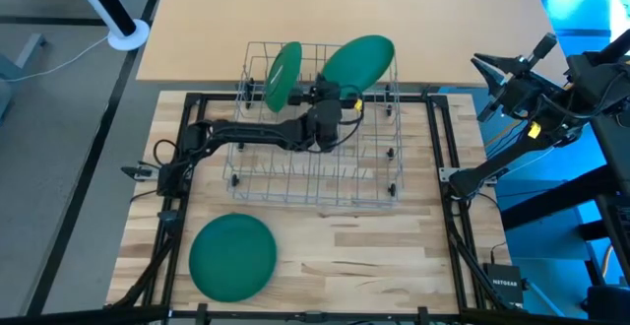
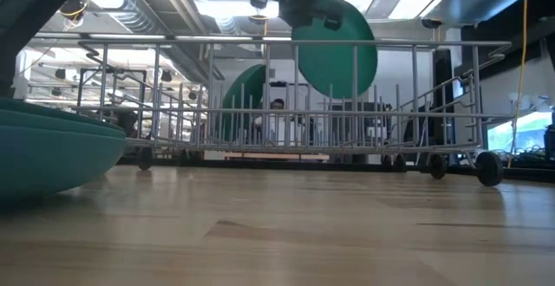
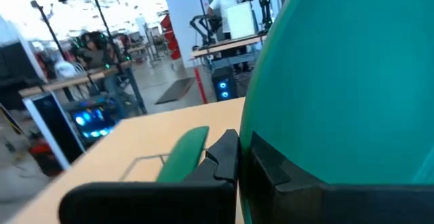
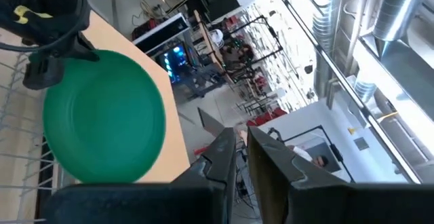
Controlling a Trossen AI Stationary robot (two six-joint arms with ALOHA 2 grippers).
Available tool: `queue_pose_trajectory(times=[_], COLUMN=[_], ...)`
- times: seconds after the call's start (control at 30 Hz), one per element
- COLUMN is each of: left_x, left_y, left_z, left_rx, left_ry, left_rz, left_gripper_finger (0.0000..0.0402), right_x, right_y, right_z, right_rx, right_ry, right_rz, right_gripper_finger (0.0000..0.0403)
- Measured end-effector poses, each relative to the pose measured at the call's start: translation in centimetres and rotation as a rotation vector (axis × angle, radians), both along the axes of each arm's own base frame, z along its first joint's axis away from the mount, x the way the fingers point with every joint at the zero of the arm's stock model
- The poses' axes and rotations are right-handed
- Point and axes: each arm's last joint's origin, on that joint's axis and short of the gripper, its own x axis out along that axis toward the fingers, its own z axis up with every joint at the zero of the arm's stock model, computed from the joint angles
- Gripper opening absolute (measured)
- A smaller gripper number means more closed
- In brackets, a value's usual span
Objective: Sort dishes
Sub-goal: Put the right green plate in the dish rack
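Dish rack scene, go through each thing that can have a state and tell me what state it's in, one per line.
Wire rack: upright on the table, one plate slotted in.
Slotted plate: standing on edge at the rack's far end.
Held plate: tilted, above the rack's far end.
Stacked plates: lying flat on the table in front of the rack.
Left gripper: shut on the held plate's rim.
Right gripper: slightly open, empty, off to the table's side.

Hidden and cut-off parts

In the low view, the stack of plates runs off the side edge, so their number cannot be told. The held plate fills the right part of the left wrist view and runs past its edges. The wire rack bars partly hide the standing plate. The people behind are blurry.
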Motion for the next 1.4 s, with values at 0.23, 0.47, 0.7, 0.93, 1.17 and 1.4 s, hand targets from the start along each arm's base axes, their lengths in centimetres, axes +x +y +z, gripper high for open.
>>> queue_pose_trajectory(times=[0.23,0.47,0.7,0.93,1.17,1.4], left_x=[-0.3,-0.9,-1.1,-1.1,-0.9,-0.9], left_y=[1.3,2.9,3.9,3.8,2.9,2.1], left_z=[1.8,3.1,3.4,3.4,3.4,3.9], left_rx=[-0.022,-0.045,-0.061,-0.064,-0.06,-0.063], left_ry=[0.145,0.265,0.345,0.359,0.359,0.397], left_rz=[0.027,0.063,0.083,0.081,0.062,0.045], left_gripper_finger=[0.0,0.0,0.0,0.0,0.0,0.0], right_x=[0.0,0.0,0.0,-0.1,0.3,1.2], right_y=[0.0,0.0,0.0,0.1,0.3,0.9], right_z=[0.0,-0.1,-0.3,-1.9,-3.3,-2.9], right_rx=[-0.001,-0.001,0.003,0.134,0.155,0.256], right_ry=[0.002,0.004,0.015,0.043,0.085,-0.054], right_rz=[0.001,0.0,0.0,0.078,0.061,0.089], right_gripper_finger=[0.0044,0.0044,0.0044,0.0044,0.0044,0.0044])
